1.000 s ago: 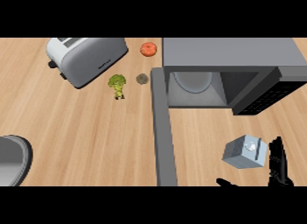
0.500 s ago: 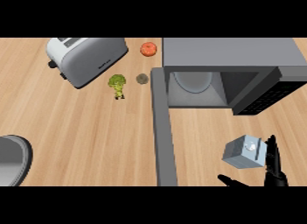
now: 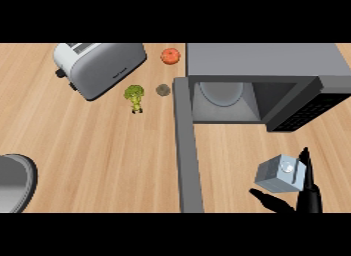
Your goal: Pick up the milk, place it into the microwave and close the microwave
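The right hand sits beside the milk carton, fingers straight along its side, perhaps touching it, thumb spread below; the microwave stands open.

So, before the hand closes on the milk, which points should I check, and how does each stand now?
1. Microwave door open: ok.
2. Space inside, turntable bare: ok.
3. Milk within reach, right hand beside it: ok.
4. Fingers curled round the milk: not ok; they are straight along its right side, thumb apart.
5. Path from milk to opening free of objects: ok; broccoli and toaster lie left of the door.
6. Left hand out of the way: cannot tell, not in view.
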{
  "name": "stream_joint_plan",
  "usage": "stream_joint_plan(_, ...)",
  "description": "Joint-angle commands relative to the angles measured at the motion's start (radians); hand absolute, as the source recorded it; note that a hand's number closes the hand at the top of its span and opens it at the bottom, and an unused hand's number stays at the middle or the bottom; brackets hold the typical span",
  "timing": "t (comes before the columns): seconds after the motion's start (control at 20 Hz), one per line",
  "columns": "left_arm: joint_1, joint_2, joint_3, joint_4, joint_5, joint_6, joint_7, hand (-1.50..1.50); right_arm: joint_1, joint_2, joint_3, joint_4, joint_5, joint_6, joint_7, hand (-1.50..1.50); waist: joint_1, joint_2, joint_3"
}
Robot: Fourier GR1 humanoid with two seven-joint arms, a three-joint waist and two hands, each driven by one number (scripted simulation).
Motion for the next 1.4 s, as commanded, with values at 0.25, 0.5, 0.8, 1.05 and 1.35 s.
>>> stream_joint_plan(0.25,-0.015,-0.026,0.001,-0.001,-0.008,-0.024,0.023,-1.50,-0.154,0.012,-0.013,0.184,0.020,0.055,-0.122,1.50,0.001,0.000,0.000)
stream_joint_plan(0.5,0.008,-0.044,0.043,-0.003,0.007,-0.048,0.006,-1.50,-0.112,0.027,-0.037,0.194,0.036,0.013,-0.259,1.50,-0.001,0.000,0.000)
stream_joint_plan(0.8,-0.036,0.018,0.068,0.022,0.045,-0.032,0.029,-1.50,-0.212,-0.012,0.022,0.155,0.042,0.151,-0.150,1.50,0.002,0.001,0.000)
stream_joint_plan(1.05,-0.042,-0.006,0.049,0.042,0.021,-0.050,0.014,-1.50,-0.378,-0.078,0.010,0.286,-0.012,0.367,-0.139,1.50,0.013,0.004,0.001)
stream_joint_plan(1.35,-0.023,0.049,0.104,0.060,0.096,-0.069,0.038,-1.50,-0.349,-0.018,0.079,0.186,-0.018,0.457,-0.096,1.50,0.002,-0.001,0.000)
